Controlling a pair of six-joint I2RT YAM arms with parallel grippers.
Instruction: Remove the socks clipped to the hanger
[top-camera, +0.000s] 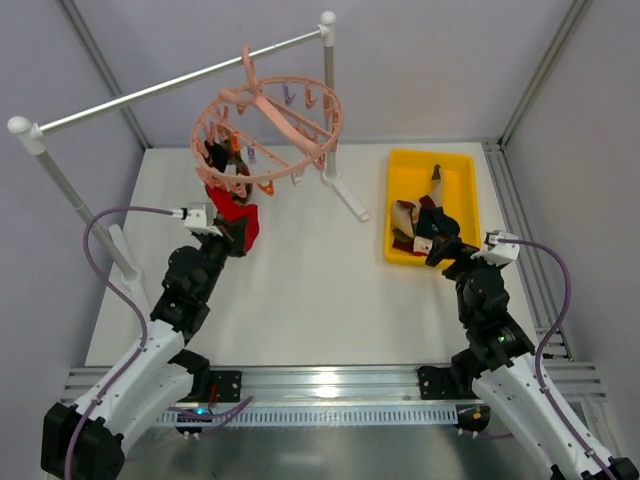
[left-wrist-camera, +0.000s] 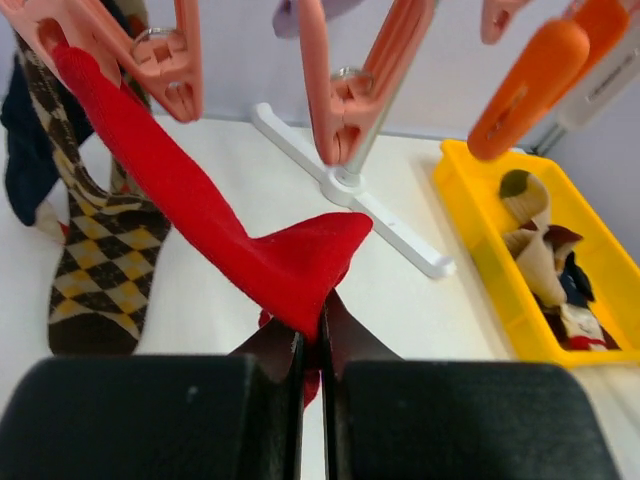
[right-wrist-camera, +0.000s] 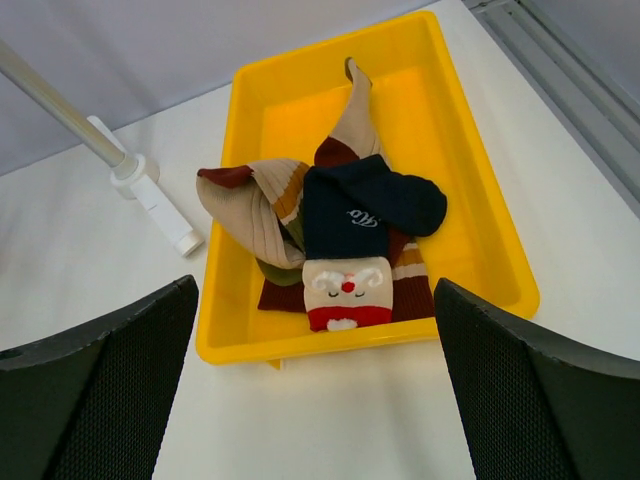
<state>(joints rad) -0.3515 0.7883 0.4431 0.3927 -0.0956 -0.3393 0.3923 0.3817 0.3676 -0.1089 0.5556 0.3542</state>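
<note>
The salmon-pink round hanger (top-camera: 268, 128) hangs from the grey rail, with pink, orange and purple clips. A red sock (left-wrist-camera: 240, 235) is stretched taut from a pink clip (left-wrist-camera: 165, 60) down to my left gripper (left-wrist-camera: 312, 345), which is shut on its lower end. It also shows in the top view (top-camera: 240, 215). A brown argyle sock (left-wrist-camera: 100, 260) and a navy one (left-wrist-camera: 25, 150) hang clipped beside it. My right gripper (right-wrist-camera: 320, 400) is open and empty, just in front of the yellow bin (right-wrist-camera: 480, 190).
The yellow bin (top-camera: 400, 175) holds several loose socks (right-wrist-camera: 340, 240), tan, navy, maroon and a Santa-face one. The rail's white post foot (left-wrist-camera: 350, 200) lies on the table between hanger and bin. Grey walls enclose the table.
</note>
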